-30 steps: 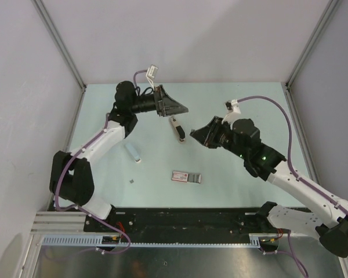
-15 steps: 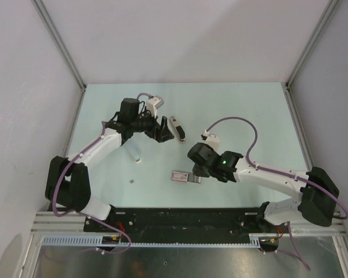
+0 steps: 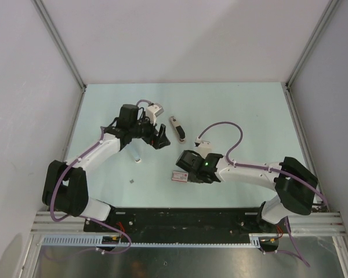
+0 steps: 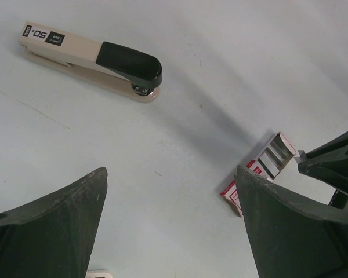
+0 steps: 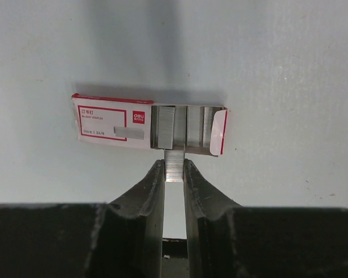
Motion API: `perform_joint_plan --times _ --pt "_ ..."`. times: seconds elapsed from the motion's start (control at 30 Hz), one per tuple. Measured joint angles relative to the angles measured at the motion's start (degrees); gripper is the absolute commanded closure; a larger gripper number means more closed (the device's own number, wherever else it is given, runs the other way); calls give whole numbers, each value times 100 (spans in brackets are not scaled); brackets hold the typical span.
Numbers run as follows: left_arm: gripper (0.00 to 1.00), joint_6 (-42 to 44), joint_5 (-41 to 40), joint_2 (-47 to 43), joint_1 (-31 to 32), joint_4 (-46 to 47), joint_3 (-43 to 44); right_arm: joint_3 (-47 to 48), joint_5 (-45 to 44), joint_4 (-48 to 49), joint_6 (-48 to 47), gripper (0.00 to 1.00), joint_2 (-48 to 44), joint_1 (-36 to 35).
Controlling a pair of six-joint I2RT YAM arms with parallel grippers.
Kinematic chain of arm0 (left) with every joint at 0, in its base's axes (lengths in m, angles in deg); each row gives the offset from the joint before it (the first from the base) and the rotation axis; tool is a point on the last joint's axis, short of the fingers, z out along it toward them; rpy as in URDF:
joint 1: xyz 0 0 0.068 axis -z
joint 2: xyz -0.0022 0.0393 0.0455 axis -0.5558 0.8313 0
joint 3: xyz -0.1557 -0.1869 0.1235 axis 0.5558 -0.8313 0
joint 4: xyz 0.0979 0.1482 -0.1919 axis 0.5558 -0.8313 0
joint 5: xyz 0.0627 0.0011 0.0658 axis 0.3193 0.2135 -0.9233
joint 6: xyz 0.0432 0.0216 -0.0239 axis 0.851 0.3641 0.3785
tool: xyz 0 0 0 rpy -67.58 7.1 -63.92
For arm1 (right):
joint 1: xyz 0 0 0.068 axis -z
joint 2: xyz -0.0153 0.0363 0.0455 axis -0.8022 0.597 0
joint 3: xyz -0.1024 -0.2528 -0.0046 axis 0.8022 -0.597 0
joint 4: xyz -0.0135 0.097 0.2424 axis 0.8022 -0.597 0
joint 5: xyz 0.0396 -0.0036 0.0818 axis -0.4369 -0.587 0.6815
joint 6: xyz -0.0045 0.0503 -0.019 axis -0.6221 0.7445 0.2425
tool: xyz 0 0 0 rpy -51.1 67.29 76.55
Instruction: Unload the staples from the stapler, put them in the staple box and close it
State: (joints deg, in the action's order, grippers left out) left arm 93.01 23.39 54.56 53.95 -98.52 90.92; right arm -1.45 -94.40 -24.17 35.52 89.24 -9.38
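The stapler [image 3: 177, 128], pale beige with a black head end, lies closed on the table behind the middle; it also shows in the left wrist view [image 4: 93, 61]. My left gripper [image 3: 160, 137] is open and empty just left of it, its fingers [image 4: 75, 214] wide apart above bare table. My right gripper [image 3: 185, 169] is at the pink-and-white staple box [image 3: 179, 176]. In the right wrist view it is shut on a short grey strip of staples [image 5: 174, 164] at the edge of the open box [image 5: 113, 123], which holds more strips.
A long pale blue thing with a white end [image 3: 137, 160] lies under the left forearm, and a tiny grey piece [image 3: 131, 182] lies nearer the front left. The box also shows at the right of the left wrist view [image 4: 261, 174], with the right gripper beside it.
The right arm has swung from the back right down to the staple box near the front. The left gripper has dropped and drawn in to a spot just left of the stapler.
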Motion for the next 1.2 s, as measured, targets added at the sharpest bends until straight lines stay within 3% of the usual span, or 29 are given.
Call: perform_joint_plan --times 0.27,1.2 --pt "1 -2 22 -2 7 11 -46 101 -87 -13 66 98 247 -7" --pt "0 -2 17 -184 107 52 -46 122 -50 9 79 96 647 59"
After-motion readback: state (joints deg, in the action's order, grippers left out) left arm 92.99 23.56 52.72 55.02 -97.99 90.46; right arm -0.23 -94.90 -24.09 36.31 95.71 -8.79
